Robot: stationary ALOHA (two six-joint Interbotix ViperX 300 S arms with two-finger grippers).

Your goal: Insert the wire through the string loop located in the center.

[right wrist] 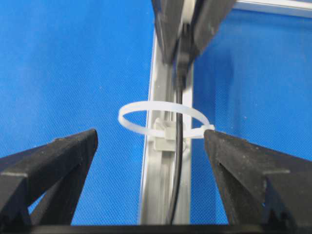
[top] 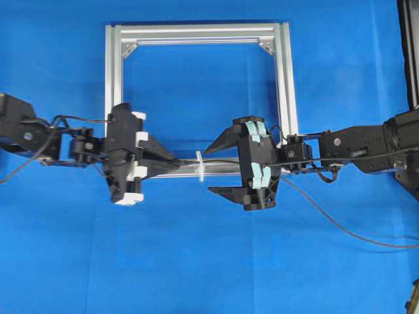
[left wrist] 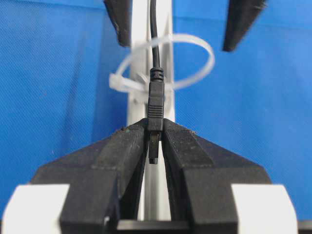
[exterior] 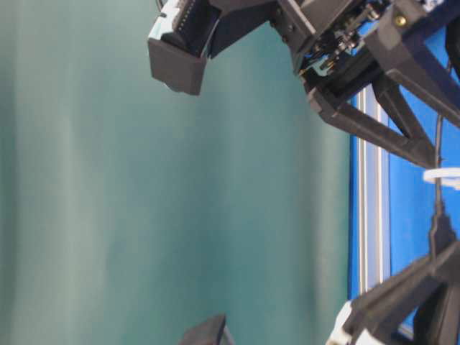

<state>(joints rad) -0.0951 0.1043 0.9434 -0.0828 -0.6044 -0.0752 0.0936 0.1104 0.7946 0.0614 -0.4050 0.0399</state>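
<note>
The white string loop [top: 200, 165] stands upright on the front bar of the aluminium frame [top: 196, 33]. The dark wire [top: 347, 230] runs from the right, under my right gripper, along the bar and through the loop [right wrist: 136, 109]. My left gripper [top: 173, 163] is shut on the wire's plug [left wrist: 155, 105] just left of the loop [left wrist: 195, 58], the plug's tip between the jaws. My right gripper [top: 216, 165] is open, its fingers [right wrist: 53, 161] spread either side of the bar just right of the loop, not touching the wire [right wrist: 178, 161].
The silver frame lies on a blue cloth with corner brackets [top: 265, 44] at its far corners. The wire's slack trails off to the right edge. A dark stand [top: 411, 52] is at the far right.
</note>
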